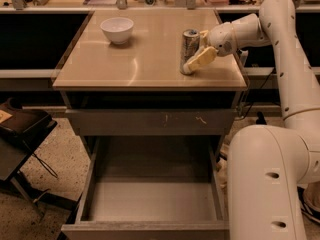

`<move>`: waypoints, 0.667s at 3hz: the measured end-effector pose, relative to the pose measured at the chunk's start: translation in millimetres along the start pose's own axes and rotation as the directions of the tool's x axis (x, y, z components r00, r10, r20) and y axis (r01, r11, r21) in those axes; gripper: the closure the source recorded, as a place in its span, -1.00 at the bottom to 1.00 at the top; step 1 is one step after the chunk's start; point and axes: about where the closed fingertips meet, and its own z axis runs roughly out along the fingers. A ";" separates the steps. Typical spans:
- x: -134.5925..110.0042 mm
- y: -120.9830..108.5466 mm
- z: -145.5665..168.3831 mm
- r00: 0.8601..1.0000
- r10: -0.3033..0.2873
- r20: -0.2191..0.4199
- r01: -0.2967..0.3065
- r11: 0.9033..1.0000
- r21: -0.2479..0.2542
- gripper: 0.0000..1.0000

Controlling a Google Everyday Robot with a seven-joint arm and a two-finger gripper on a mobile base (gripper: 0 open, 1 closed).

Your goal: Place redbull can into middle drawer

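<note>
The redbull can (188,49), slim and silver-blue with a shiny top, stands upright near the right edge of the tan cabinet top (125,64). My gripper (195,52) reaches in from the right at can height and is right up against the can's right side. The can rests on the top. The middle drawer (152,200) is pulled wide open below, with a bare grey floor and nothing in it.
A white bowl (117,30) sits at the back left of the top. A shut grey drawer front with whitish scratches (150,122) lies above the open drawer. My white base (267,184) stands right of the drawer. A dark chair (20,129) is at left.
</note>
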 end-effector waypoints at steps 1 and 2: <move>0.0 0.0 0.0 1.000 0.000 0.000 0.000 1.000 0.000 -0.16; 0.0 0.0 0.0 1.000 0.000 0.000 0.000 1.000 0.000 0.30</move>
